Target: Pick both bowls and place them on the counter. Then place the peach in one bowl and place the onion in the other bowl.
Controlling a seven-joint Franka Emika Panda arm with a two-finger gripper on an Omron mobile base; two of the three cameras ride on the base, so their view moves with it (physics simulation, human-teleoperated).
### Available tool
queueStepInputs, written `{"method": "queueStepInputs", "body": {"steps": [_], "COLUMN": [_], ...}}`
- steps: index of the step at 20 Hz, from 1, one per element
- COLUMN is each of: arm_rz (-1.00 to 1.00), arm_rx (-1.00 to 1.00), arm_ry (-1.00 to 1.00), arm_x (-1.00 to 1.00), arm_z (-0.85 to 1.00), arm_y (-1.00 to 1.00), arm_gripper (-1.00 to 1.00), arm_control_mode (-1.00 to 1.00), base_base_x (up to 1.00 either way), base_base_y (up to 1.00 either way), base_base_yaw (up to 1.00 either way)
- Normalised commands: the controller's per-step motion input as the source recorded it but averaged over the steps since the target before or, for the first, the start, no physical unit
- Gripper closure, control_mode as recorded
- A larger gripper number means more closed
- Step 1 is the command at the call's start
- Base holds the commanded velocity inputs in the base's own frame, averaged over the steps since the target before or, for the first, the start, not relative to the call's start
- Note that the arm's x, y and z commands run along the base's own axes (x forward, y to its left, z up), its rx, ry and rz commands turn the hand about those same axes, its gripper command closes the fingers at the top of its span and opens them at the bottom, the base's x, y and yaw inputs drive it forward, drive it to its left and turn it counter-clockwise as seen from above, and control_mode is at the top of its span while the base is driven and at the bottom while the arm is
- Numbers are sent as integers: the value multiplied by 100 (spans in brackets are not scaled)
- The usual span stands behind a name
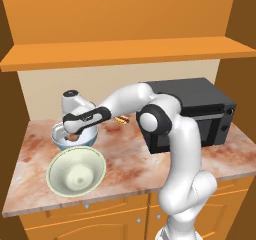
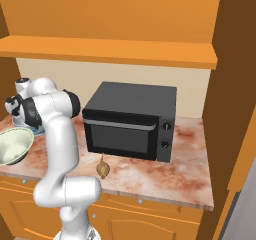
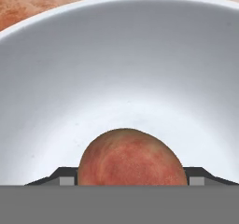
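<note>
Marbled counter (image 1: 130, 159) beneath an orange shelf. Gripper (image 1: 74, 136) hangs inside the white bowl (image 3: 116, 64), jaws wide on either side of the reddish, mottled peach (image 3: 132, 158); whether they still pinch it I cannot tell. Cream bowl (image 1: 76, 171) sits just beside. Onion (image 2: 102, 169) waits before the microwave (image 2: 131, 120).

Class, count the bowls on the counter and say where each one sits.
2. The white bowl sits at the counter's left, under the gripper, with the peach inside. The cream bowl sits just in front of it, near the counter's edge.
</note>
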Motion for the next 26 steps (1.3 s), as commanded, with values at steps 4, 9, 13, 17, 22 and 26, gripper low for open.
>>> {"method": "queueStepInputs", "body": {"steps": [4, 9, 13, 17, 22, 26], "arm_rz": [5, 4, 3, 2, 2, 0], "arm_rx": [-3, -3, 0, 0, 0, 0], "arm_ry": [0, 0, 0, 0, 0, -1], "arm_x": [1, 0, 0, 0, -6, -20], "arm_z": [0, 0, 0, 9, 22, 22], "arm_y": [0, -3, -9, -9, -16, -26], "arm_gripper": [-100, -100, -100, -100, -100, -100], "arm_control_mode": [-100, -100, -100, -100, -100, -100], "base_base_x": [0, 0, 0, 0, 0, 0], "base_base_y": [0, 0, 0, 0, 0, 0], "base_base_yaw": [0, 0, 0, 0, 0, 0]}}
